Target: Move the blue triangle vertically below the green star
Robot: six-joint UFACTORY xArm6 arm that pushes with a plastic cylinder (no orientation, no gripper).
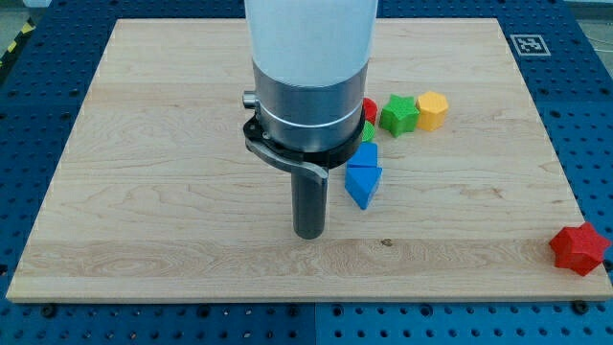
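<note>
The blue triangle (362,183) lies on the wooden board just right of centre. A second blue block (367,153) touches its upper edge. The green star (398,114) sits above and to the right of them, next to a yellow block (433,110). My tip (308,233) rests on the board a little left of and below the blue triangle, not touching it. The arm's wide body hides the board above the tip.
A red block (369,109) and a green block (368,131) peek out from behind the arm, left of the green star. A red star (579,248) lies at the board's bottom right edge. The board (144,192) sits on a blue perforated table.
</note>
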